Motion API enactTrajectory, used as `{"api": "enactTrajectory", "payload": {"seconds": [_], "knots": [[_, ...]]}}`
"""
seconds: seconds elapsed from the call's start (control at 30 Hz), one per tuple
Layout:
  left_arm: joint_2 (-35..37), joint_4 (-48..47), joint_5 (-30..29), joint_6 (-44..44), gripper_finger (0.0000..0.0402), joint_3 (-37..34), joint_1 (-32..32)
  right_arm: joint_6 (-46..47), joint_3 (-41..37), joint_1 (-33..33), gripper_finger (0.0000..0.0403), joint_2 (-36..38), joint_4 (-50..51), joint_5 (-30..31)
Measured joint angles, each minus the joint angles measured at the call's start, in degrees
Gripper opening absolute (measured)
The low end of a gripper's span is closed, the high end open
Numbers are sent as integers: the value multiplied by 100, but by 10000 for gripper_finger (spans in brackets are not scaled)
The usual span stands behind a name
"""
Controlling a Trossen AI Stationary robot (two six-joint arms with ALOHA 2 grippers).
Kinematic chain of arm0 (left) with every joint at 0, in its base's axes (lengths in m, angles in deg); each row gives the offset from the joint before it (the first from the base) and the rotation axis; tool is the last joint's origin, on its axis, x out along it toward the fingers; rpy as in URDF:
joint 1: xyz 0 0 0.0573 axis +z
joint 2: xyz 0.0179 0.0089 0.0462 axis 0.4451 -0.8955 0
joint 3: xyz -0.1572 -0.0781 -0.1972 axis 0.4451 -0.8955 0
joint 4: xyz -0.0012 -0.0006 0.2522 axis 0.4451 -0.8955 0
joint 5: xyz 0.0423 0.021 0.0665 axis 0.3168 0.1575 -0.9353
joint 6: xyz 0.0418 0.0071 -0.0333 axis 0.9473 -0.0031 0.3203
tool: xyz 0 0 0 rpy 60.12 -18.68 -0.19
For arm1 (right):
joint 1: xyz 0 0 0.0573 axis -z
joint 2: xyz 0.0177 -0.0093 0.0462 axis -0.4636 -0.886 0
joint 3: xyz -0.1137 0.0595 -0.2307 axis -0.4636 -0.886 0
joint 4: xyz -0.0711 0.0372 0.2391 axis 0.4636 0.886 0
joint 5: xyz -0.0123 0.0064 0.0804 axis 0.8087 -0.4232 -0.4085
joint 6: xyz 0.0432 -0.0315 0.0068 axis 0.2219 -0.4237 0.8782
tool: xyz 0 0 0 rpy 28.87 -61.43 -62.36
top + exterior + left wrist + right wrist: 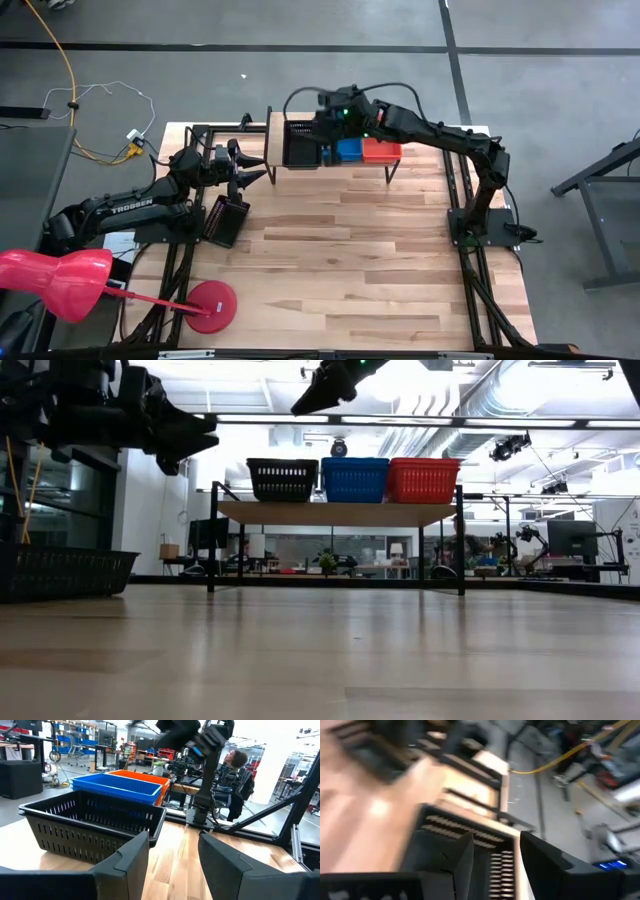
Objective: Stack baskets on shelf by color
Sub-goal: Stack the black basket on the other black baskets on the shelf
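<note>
Three baskets stood in a row on the shelf [330, 168], with both grippers raised clear of the table [380, 270].

The black basket [282, 479], the blue basket [354, 479] and the red basket [423, 479] sat side by side and touching, filling most of the plank, the black one at the end nearest the left arm. The right gripper [322, 125] hung above the black basket with its fingers [462, 857] spread and nothing between them. The left gripper [250, 165] hovered just off the shelf's end, fingers parted and empty. A further black basket [226, 220] lay on the table near its left edge, beside the left arm. The broad middle and front of the tabletop offered open room, apart from a round red lamp base [210, 305] at the front left.
</note>
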Motion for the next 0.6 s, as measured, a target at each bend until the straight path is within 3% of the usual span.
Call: {"api": "enactTrajectory", "payload": {"seconds": [0.3, 0.47, 0.6], "knots": [[0, -16, 75, -24, 156, 0, 0, 473, 0, -584, 151, 252, 1760, -281], [0, -18, 81, -42, 156, -1, 0, 1282, -121, -759, 151, 362, 2956, -1353], [0, -84, 83, -42, 156, -2, 0, 1731, -858, -804, 151, 541, 3127, -1940]]}}
